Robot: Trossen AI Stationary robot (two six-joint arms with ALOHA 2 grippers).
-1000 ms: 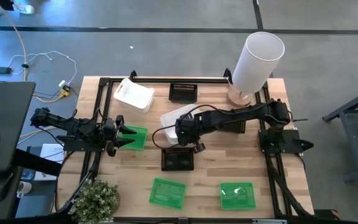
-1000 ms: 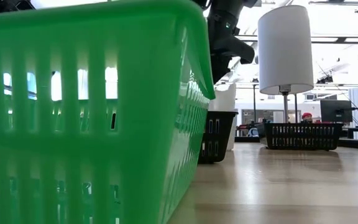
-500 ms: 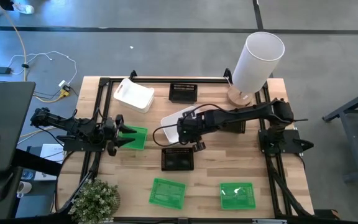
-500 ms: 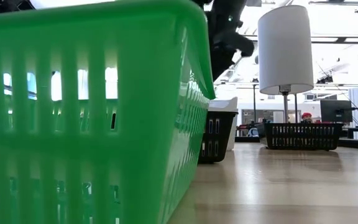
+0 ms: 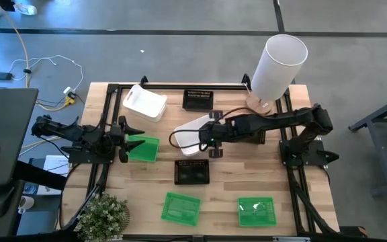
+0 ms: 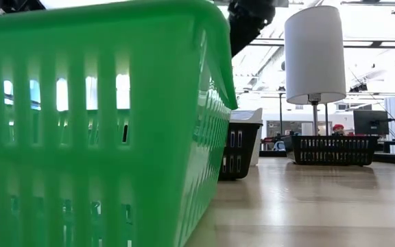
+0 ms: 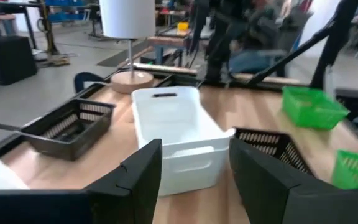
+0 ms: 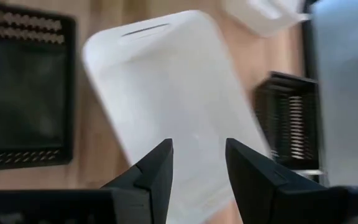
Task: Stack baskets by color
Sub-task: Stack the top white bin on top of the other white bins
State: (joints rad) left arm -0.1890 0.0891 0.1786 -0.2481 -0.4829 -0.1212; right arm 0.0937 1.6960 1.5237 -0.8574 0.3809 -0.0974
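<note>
seemingly smooth, rounded white basket (image 8: 185, 118)

In the low view a green basket (image 6: 101, 123) fills the left, cut off by the frame edges. It hides most of the table (image 6: 307, 206). In the right wrist view the white basket (image 8: 173, 93) is blurred.
</note>
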